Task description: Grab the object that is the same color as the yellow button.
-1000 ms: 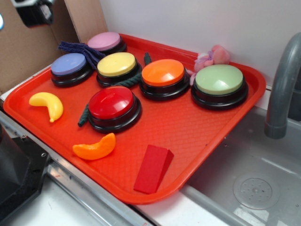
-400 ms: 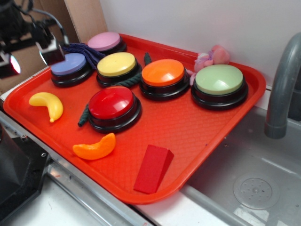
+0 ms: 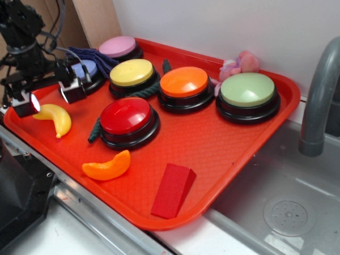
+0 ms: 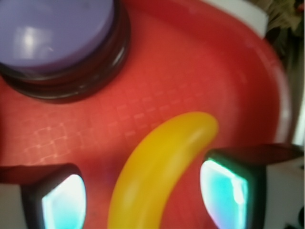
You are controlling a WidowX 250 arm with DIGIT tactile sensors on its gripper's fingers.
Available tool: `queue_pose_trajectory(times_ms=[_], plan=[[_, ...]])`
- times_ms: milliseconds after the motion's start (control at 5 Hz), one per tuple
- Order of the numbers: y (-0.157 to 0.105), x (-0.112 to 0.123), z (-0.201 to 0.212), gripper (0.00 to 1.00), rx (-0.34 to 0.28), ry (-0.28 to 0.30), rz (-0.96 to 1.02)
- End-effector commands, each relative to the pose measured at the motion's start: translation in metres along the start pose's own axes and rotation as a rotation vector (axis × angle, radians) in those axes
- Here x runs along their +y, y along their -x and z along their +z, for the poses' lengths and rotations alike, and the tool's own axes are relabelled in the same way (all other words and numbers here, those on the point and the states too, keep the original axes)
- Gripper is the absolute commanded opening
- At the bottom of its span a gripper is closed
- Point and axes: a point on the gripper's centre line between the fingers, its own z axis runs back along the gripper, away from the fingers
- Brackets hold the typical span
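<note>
Landmark: red tray [image 3: 228, 146], all places given from it.
Toy banana [image 3: 54, 118]: yellow, glossy, curved; lies flat on the tray floor by its left rim. In the wrist view the toy banana [image 4: 157, 169] runs up between the two fingers.
Gripper [image 3: 49, 98]: hangs over the tray's left end, just above the banana's far end.
Fingers [image 4: 62, 198]: spread apart, one on each side of the banana, gripping nothing; contact with the fruit cannot be told from either view.
Yellow button [image 3: 132, 73]: pale dome on black base, back row of the tray, between the purple button [image 3: 87, 69] and the orange button [image 3: 184, 82].
Purple button, wrist view [image 4: 57, 33]: just beyond the banana's far tip, apart from it.
Other buttons: pink [image 3: 118, 47] at the tray's back left corner, green [image 3: 247, 90] toward its right end, red [image 3: 126, 117] near its middle.
Orange slice [image 3: 108, 167]: near the tray's front rim, well apart from the banana.
Red wedge [image 3: 172, 190]: at the tray's front rim, just right of the slice.
</note>
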Motion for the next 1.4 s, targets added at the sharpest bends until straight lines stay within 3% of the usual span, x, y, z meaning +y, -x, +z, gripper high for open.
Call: queue_pose_trajectory(times_ms=[0, 200, 600, 800, 1200], plan=[[-0.002, 0.004, -0.008, 0.67, -0.008, 0.033, 0.0], [-0.002, 0.003, -0.011, 0.0, 0.021, 0.051, 0.006], [-0.004, -0.003, -0.008, 0.0, 0.036, 0.034, -0.056], [-0.006, -0.017, 0.026, 0.0, 0.018, 0.042, -0.201], [0.009, -0.035, 0.096, 0.0, 0.048, 0.153, -0.562]])
